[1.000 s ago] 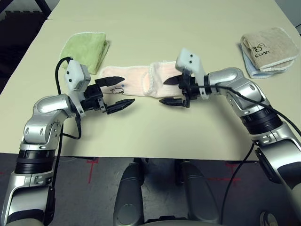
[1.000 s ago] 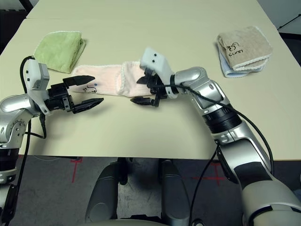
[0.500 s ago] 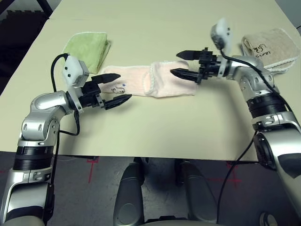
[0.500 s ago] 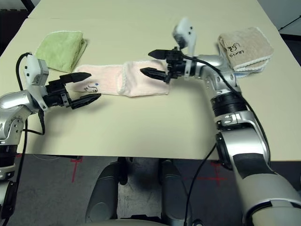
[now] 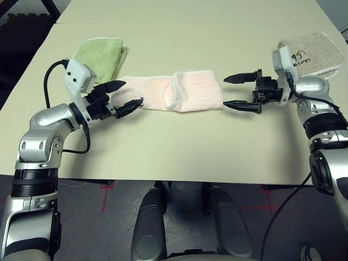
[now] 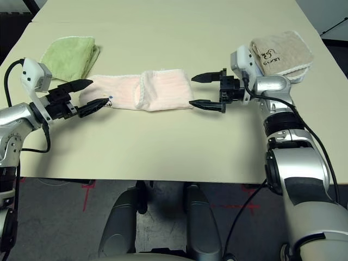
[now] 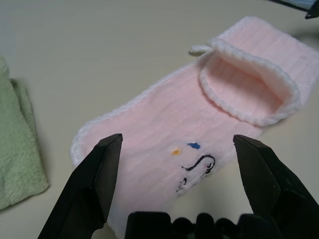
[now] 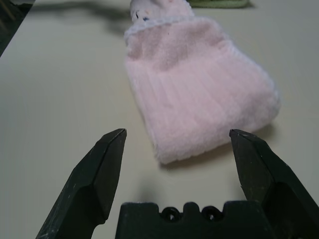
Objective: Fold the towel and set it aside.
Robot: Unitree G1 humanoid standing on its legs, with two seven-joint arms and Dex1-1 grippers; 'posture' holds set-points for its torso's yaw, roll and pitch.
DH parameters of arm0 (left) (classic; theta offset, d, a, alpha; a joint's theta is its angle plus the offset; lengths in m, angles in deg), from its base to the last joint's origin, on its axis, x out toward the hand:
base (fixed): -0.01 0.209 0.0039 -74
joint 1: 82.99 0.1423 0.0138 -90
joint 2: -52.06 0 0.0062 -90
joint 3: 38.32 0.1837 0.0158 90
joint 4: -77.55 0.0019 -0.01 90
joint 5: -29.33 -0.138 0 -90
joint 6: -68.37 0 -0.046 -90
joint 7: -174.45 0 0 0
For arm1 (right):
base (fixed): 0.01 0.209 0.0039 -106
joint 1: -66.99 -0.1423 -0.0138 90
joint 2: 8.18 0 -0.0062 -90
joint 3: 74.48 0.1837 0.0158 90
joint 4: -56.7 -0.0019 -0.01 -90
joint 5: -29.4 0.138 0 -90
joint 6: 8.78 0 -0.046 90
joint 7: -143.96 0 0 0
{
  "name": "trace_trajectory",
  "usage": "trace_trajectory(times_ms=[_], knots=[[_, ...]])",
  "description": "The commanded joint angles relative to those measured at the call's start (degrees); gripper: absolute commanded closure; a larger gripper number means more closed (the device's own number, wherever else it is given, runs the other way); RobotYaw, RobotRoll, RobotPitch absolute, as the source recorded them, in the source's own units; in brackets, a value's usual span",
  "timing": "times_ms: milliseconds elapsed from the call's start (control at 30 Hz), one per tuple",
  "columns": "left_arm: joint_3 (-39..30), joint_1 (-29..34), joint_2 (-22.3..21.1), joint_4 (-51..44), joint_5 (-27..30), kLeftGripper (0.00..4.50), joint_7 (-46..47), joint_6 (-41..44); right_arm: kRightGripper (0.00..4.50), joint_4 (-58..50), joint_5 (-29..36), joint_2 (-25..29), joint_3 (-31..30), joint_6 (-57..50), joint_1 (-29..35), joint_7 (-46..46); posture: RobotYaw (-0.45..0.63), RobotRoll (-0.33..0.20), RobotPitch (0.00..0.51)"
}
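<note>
On the bench (image 5: 179, 141), the left tool (image 5: 124, 95) stands open at the left end of the pink towel (image 5: 163, 92), its fingers straddling the corner with the dark logo and holding nothing. The towel lies lengthwise mid-bench, its right part folded over. The right tool (image 5: 239, 92), also open and empty, faces the towel's folded right end, just short of it. The step looks like lining up for another fold; next, the left tool must close on its end.

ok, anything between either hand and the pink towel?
Nothing visible. The left hand and right hand, both open, face opposite ends of the pale pink terry towel, with only bare beige table between.
</note>
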Motion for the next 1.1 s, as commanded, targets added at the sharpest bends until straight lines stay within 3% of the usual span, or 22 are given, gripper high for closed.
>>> trace_trajectory(times_ms=[33,167,367,600,867,1100], knots=[[-1.28,-0.95,-0.45,0.27,0.87,0.00,0.12,2.25,0.03,-3.03,1.06,2.30,2.19,-0.65,3.10,0.05,0.00,0.000,0.238],[-1.73,-2.50,-1.82,1.64,2.35,0.00,-2.20,5.48,0.03,-7.41,1.88,3.23,3.31,-1.70,6.69,-0.37,-0.02,0.000,0.241],[-5.10,-6.12,-2.67,0.87,10.47,0.00,-1.03,22.10,0.03,-13.32,2.93,2.53,3.99,-5.03,9.35,-2.85,-0.02,0.000,0.240],[-10.72,-7.95,-5.81,3.08,15.49,0.00,5.33,42.02,0.03,-17.21,3.45,1.32,3.63,-7.59,9.85,-4.38,-0.01,0.000,0.243],[-17.72,-8.65,-4.27,7.12,16.18,0.00,13.50,54.77,0.03,-17.08,3.02,1.39,3.42,-8.08,9.49,-4.21,-0.01,0.000,0.251],[-21.28,-10.10,0.62,8.77,17.13,0.00,16.45,61.84,0.03,-17.52,3.09,1.85,3.49,-8.71,10.08,-3.72,-0.02,0.000,0.252]])
